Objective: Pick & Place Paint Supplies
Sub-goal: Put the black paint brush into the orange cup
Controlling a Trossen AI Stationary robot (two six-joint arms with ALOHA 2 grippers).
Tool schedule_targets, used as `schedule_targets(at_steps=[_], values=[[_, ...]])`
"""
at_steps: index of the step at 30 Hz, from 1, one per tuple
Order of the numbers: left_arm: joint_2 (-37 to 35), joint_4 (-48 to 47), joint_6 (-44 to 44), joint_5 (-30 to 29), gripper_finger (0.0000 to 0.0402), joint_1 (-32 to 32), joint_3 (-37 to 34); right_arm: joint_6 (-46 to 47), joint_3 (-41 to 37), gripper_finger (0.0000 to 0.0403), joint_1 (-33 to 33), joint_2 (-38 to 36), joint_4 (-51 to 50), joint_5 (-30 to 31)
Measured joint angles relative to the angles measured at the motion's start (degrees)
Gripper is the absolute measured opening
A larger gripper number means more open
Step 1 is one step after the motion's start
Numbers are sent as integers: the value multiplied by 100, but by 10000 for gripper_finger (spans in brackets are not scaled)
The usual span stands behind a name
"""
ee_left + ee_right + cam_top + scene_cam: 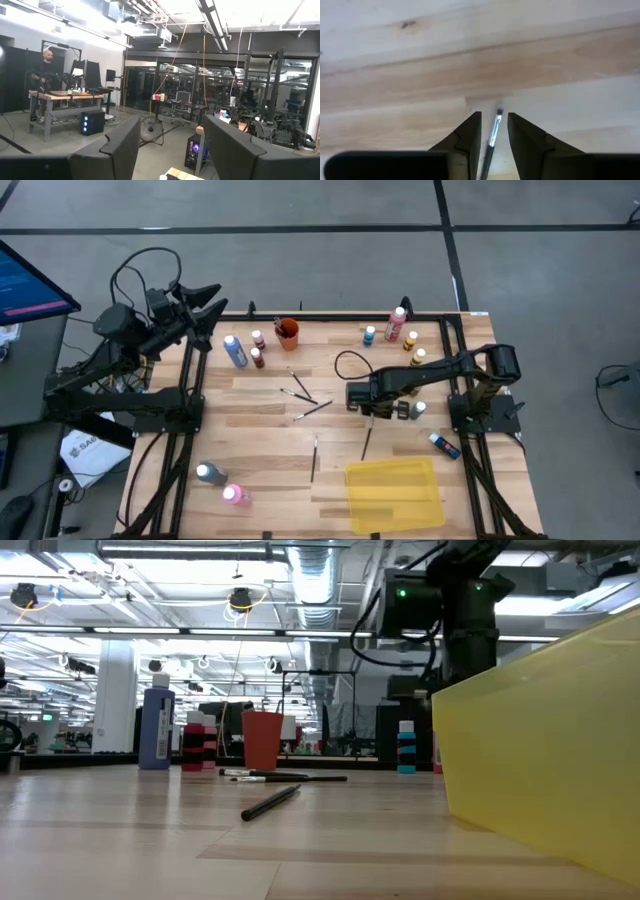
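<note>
My right gripper (370, 412) (494, 131) points down over the table's middle right and is part open around a thin dark paintbrush (368, 438) (495, 127). Loose paintbrushes lie at mid-table (297, 387) (312, 410) (313, 456) (270, 802). White-capped paint bottles stand along the far edge: blue (235, 351) (155, 730), brown (258, 358), pink (396, 325) and yellow (411, 340). Others lie near the front left (209, 473) (235, 494) and at the right (445, 445). My left gripper (205, 298) (170, 150) is raised, open, off the table's far left corner. My right gripper has the paintbrush between its two fingers at the silver ferrule (495, 129), close to the bristle end, which pokes just past the fingertips. The fingers come from above and point down. The handle (365, 450) runs toward the table's near edge. Whether its end rests on the wood I cannot tell.
A flat yellow tray (395, 492) (545, 740) lies at the near right, just beyond the brush's handle. An orange cup (288, 333) (262, 740) stands at the far edge. A black cable loop (350, 365) lies beside the right arm. Bare wood lies at mid-left.
</note>
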Motion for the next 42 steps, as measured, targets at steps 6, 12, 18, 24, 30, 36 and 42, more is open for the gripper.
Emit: schedule_targets(at_steps=[6, 12, 18, 24, 30, 36, 42], values=[[0, 0, 0, -2, 211, 0, 0, 185, -15, 91, 110, 77, -332, 33], [0, 0, 0, -3, 211, 0, 0, 256, -18, 91, 182, 167, -261, 38], [0, 12, 0, -9, 211, 1, 0, 416, -69, 91, 324, 427, -113, -76], [0, 26, 0, -24, 211, 0, 0, 472, -52, 77, 353, 587, 4, -187], [0, 28, 0, -22, 211, 0, 0, 395, -57, 47, 298, 595, 29, -268], [0, 31, 0, -20, 211, 2, 0, 319, -59, 5, 300, 597, 70, -249], [12, 33, 0, -16, 211, 2, 0, 183, -17, 2, 240, 597, 84, -147]])
